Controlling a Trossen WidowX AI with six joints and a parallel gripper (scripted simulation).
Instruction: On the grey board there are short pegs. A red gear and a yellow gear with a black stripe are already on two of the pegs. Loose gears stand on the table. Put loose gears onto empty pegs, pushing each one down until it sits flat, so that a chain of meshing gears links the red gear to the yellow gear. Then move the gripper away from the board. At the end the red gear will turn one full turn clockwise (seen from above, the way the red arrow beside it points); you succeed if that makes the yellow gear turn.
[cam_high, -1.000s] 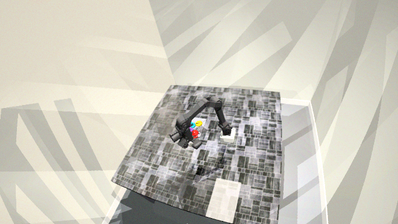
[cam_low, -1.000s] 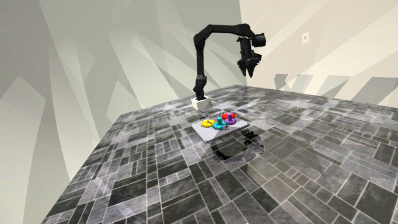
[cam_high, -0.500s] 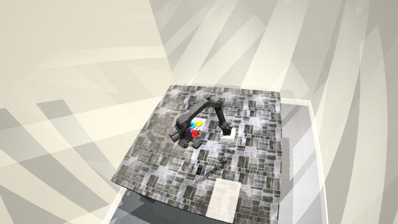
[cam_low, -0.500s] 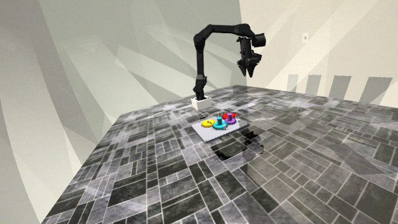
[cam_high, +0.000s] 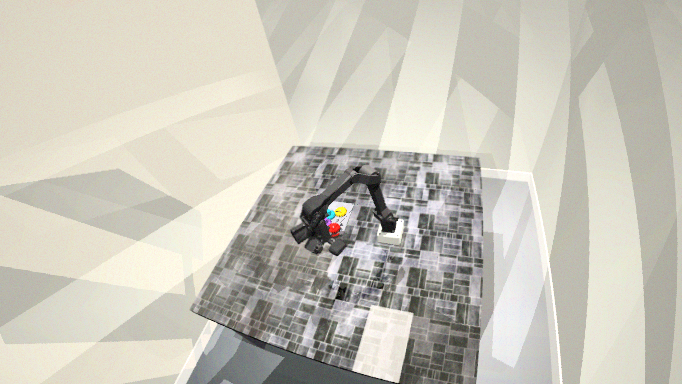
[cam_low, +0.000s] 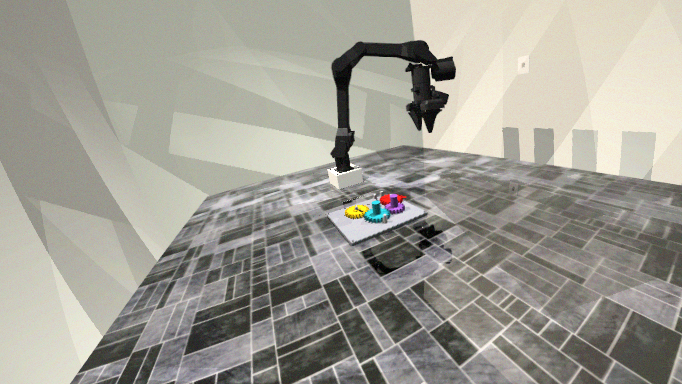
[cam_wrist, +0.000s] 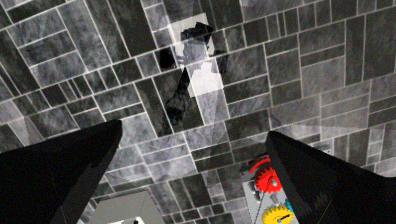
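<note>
The grey board (cam_high: 348, 206) (cam_low: 352, 233) (cam_wrist: 254, 201) bears the yellow gear (cam_high: 341, 211) (cam_low: 351, 213) (cam_wrist: 274, 215) and the red gear (cam_high: 334, 228) (cam_low: 388, 200) (cam_wrist: 266, 180). A cyan gear (cam_high: 331, 214) (cam_low: 376, 216) with a tall hub sits beside the yellow one. A purple gear (cam_high: 328, 220) (cam_low: 394, 207) with a tall hub sits between the cyan and red gears. The four look level and close together; exact tooth contact is too small to tell. A bare peg (cam_low: 384, 218) stands by the cyan gear. My gripper (cam_low: 424, 129) (cam_wrist: 196, 132) is open and empty, high above the table and off the board.
The white arm base (cam_high: 390, 236) (cam_low: 345, 178) stands on the patterned table (cam_high: 430, 280) (cam_low: 280, 300) behind the board. Small grey pegs show near the red gear. A pale light patch (cam_high: 385, 340) lies near the table's front edge. No loose gear shows on the table.
</note>
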